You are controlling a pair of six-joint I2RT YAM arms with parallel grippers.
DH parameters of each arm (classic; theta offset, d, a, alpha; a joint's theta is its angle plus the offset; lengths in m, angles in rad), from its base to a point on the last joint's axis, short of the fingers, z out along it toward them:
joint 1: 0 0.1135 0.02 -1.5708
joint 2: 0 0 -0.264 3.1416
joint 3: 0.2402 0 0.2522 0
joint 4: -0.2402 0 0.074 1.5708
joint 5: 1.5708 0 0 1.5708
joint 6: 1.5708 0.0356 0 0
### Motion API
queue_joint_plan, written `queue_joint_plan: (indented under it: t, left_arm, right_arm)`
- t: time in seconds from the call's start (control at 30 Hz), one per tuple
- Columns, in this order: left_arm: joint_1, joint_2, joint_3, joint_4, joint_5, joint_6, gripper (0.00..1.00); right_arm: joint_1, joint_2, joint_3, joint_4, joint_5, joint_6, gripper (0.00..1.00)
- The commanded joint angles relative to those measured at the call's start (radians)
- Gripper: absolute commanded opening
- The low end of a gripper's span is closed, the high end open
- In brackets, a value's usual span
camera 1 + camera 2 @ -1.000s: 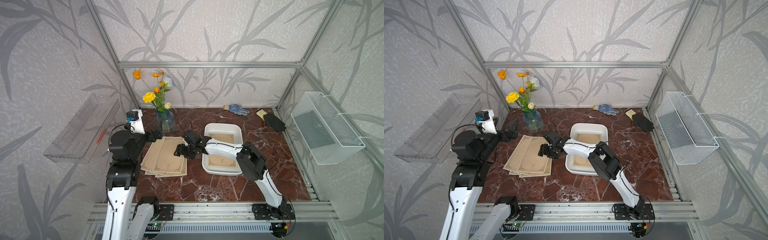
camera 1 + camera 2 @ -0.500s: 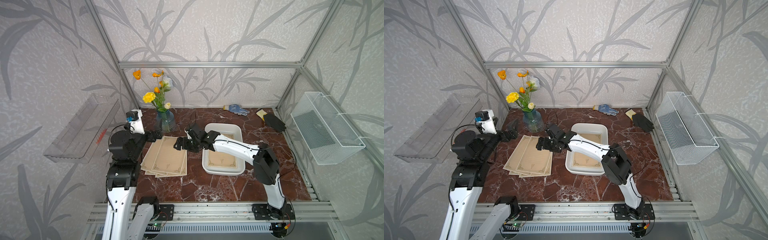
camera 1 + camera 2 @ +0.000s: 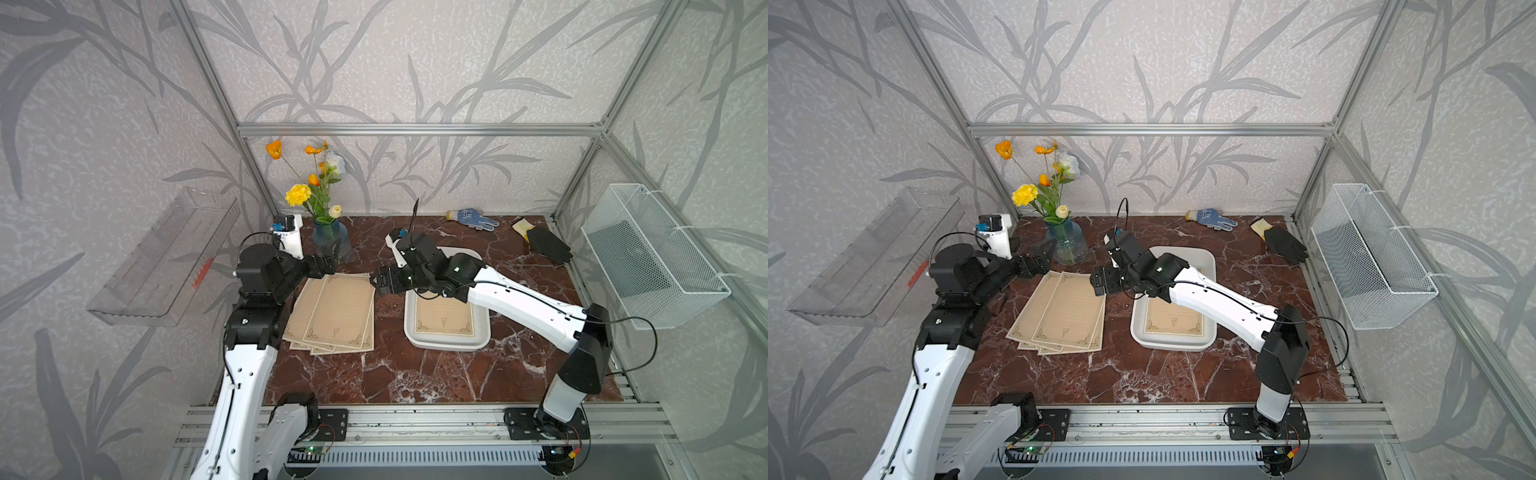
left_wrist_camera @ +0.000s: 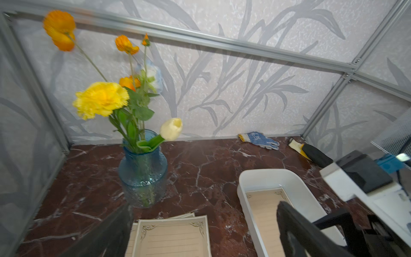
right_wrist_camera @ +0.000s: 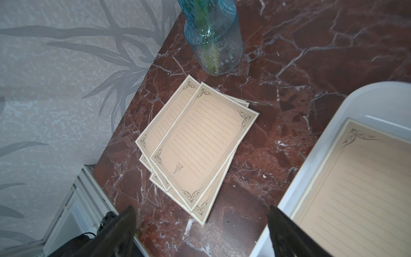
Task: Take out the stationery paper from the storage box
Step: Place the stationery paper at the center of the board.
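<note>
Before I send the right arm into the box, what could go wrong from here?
1. The sheet in the storage box lies flat with the walls close around it; the open right gripper may crease it or miss its edge.
2. The stack on the table is loosely fanned; a low pass could scatter it.
3. The glass vase stands just behind that stack, by the open left gripper; a sweep might tip it.
</note>
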Motion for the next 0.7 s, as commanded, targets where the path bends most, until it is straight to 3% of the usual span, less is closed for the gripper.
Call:
queue_joint_plan:
  t: [0.0,0.13,0.17,0.37,0.5,0.67]
  left_arm:
    - [-0.07,0.084,0.073,-0.051,0.124,-0.058,0.98]
    - [-0.186,0.166,0.118,-0.124,0.06,-0.029,0.97]
    - [-0.197,0.176,0.108,-0.097,0.09,-0.014,0.97]
    - [-0.286,0.264,0.106,-0.057,0.103,-0.075,0.92]
    - [-0.349,0.342,0.124,-0.046,0.035,-0.132,0.86]
    - [-0.431,0.486,0.21,-0.118,0.002,-0.132,0.66]
  right_arm:
    - [-0.025,-0.069,-0.022,-0.093,0.056,-0.186,0.91]
    - [-0.072,-0.142,-0.07,-0.149,0.122,-0.26,0.91]
    - [-0.09,-0.162,-0.091,-0.148,0.12,-0.268,0.91]
    - [-0.205,-0.283,-0.208,-0.152,0.074,-0.298,0.92]
    - [-0.284,-0.321,-0.242,-0.207,0.094,-0.302,0.91]
    - [-0.387,-0.329,-0.279,-0.255,0.055,-0.271,0.65]
